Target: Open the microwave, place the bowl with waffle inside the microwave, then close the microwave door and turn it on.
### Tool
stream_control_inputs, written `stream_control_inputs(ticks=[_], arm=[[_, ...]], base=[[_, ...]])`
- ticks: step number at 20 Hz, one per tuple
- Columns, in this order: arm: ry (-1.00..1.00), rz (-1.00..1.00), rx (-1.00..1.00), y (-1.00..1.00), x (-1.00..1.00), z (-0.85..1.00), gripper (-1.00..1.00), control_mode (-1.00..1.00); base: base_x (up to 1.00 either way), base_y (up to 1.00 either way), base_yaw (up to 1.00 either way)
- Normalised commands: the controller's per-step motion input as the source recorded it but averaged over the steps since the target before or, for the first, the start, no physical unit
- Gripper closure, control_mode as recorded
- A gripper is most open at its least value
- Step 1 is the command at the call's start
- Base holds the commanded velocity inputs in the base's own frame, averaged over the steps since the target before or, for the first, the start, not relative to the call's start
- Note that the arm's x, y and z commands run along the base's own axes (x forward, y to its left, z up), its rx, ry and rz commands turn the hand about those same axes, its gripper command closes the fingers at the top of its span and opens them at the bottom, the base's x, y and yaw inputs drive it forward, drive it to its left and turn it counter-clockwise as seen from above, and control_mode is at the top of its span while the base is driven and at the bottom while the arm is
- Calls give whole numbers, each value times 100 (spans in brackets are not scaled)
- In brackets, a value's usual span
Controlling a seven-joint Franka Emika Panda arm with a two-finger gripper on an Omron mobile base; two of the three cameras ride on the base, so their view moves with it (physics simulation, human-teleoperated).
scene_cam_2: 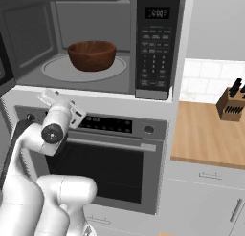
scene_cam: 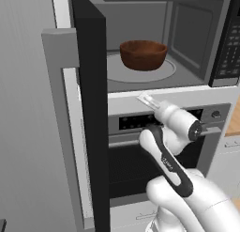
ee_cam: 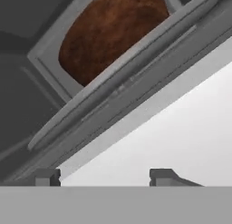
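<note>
The microwave (scene_cam: 187, 34) (scene_cam_2: 28, 25) stands open. Its black door (scene_cam: 89, 109) is swung out to the left, edge-on, with the grey bar handle (scene_cam: 60, 48) on its outer side. The reddish-brown bowl (scene_cam: 143, 54) (scene_cam_2: 92, 55) (ee_cam: 106, 35) sits on the pale turntable (scene_cam: 112, 69) (scene_cam_2: 57, 68) inside the cavity. The waffle is hidden below the bowl's rim. My gripper (scene_cam: 146, 99) (scene_cam_2: 48, 94) (ee_cam: 106, 175) hangs open and holds nothing, just below the microwave's front sill, pointing up toward the bowl. The keypad strip (scene_cam_2: 153, 53) is on the right.
A silver-framed oven (scene_cam_2: 110, 158) with a control panel and horizontal handle sits directly under the microwave, behind my forearm. To the right is a wooden counter (scene_cam_2: 206, 134) carrying a knife block (scene_cam_2: 230, 104). A grey wall panel lies left of the open door.
</note>
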Motion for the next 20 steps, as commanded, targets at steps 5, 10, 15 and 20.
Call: stream_control_inputs(ticks=[5, 10, 15, 20], arm=[[40, 0, -52, 0, -11, 68, -100, -100], [32, -1, -48, -18, -52, 3, -100, -100], [21, 0, -45, -27, -71, -31, -100, -100], [1, -4, -18, -30, -75, -55, -100, -100]], base=[[0, 0, 0], [0, 0, 0], [0, 0, 0], [0, 0, 0]])
